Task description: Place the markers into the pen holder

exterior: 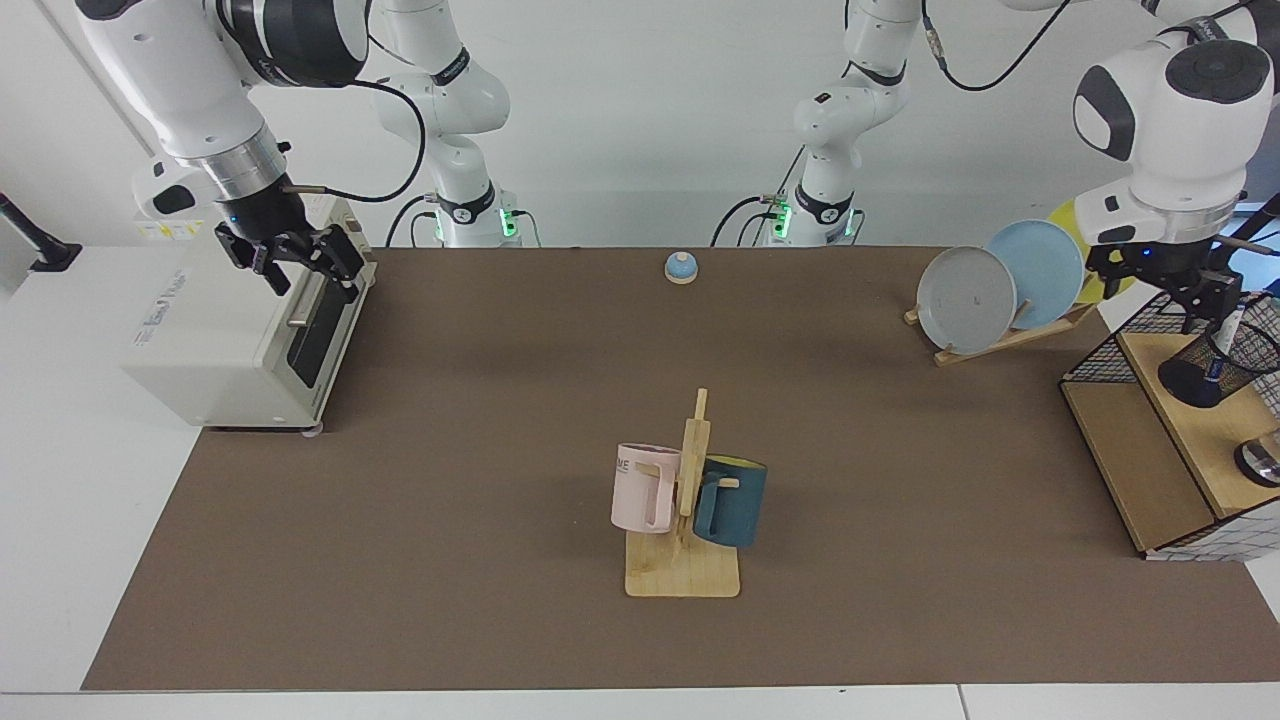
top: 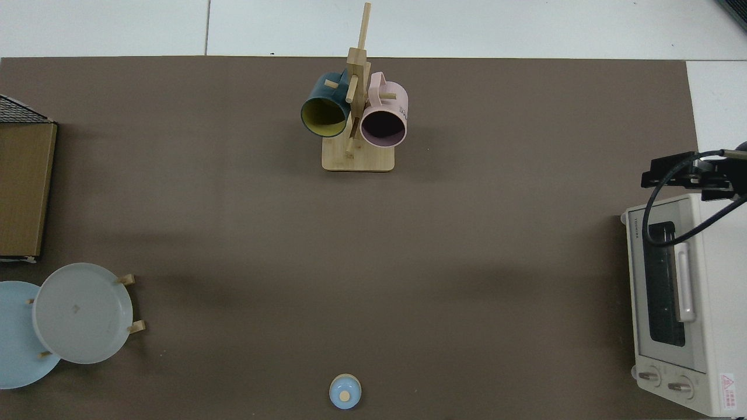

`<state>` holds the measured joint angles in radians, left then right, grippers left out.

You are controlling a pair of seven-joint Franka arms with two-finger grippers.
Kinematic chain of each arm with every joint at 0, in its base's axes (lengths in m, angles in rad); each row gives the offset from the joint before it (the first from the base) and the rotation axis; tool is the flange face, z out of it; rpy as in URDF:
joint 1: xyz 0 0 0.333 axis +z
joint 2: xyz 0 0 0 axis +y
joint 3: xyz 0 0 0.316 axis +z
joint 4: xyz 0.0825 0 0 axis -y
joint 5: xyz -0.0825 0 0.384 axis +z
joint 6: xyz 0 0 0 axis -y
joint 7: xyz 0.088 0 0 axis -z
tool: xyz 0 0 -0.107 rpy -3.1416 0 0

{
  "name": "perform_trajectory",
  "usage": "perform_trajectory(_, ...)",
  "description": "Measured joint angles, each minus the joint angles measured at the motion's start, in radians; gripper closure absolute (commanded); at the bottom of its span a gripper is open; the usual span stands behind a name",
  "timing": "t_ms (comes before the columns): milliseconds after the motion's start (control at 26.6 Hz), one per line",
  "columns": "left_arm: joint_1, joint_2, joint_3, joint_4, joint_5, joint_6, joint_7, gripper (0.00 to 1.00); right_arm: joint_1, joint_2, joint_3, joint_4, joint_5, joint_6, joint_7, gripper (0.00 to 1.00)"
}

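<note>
The left gripper (exterior: 1208, 297) hangs just above the pen holder (exterior: 1215, 362), a small black wire-mesh cup that stands on the wooden shelf (exterior: 1190, 415) inside a black wire-grid basket frame (exterior: 1105, 345) at the table edge. The marker (exterior: 1223, 340), a slim white barrel with blue ends, already stands tilted inside this cup, with its upper part rising above the rim towards the fingers. I cannot tell if the fingers pinch the marker or are spread around it; the wire frame and the cup hide this part.

I judge that the step in hand is either the release or, if that is done, to move the gripper away. To do it well, the fingers should be clear of the marker before the gripper leaves, and the gripper should go straight up, so that it does not catch the rim or the wire frame and tip the light cup.

The right gripper (exterior: 300, 260) waits with its fingers spread over the cream toaster oven (exterior: 215, 345).

The pen holder contains only this one marker, as far as I can see. The pink mug (top: 383, 119) and the dark blue mug (top: 323, 108) on the wooden mug stand (exterior: 683, 575) look empty.
</note>
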<state>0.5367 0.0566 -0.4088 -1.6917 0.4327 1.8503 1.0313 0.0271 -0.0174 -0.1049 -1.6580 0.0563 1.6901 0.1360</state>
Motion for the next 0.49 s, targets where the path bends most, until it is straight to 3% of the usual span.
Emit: perform_trajectory(489, -0.006, -0.021, -0.160, 0.000, -0.240, -0.200, -0.621, 0.00, -0.022, -0.046, 0.009, -0.044, -0.053, -0.001, -0.057, 0.00)
